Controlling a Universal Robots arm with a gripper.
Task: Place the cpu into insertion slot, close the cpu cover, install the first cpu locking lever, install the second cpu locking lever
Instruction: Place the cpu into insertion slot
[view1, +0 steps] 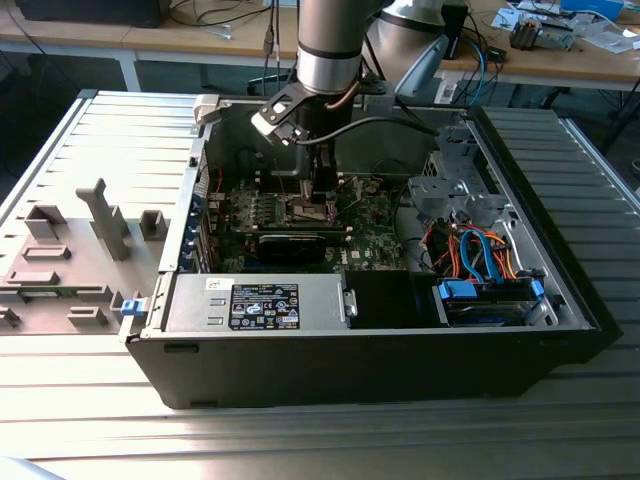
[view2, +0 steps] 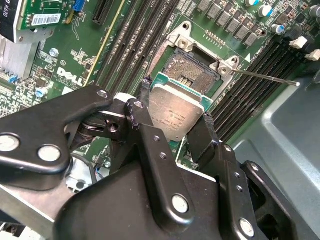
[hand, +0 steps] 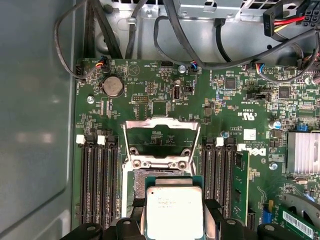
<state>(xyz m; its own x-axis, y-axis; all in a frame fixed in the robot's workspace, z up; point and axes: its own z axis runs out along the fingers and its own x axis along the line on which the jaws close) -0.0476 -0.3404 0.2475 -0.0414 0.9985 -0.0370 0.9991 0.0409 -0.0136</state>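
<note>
Pinching the cpu (view2: 172, 117) by two opposite edges, my gripper (view2: 176, 107) hangs inside the open computer case (view1: 560, 300), over the green board (hand: 150, 95). One black finger (view2: 200, 140) presses on each side of the chip, whose dull metal top faces up. The insertion slot (view2: 192, 70) lies just beyond and partly under it, its dark contact field bare. The cpu cover (hand: 160, 122) is swung open on the slot's side away from my fingers. The chip seems to float just above the socket; contact I cannot judge.
</note>
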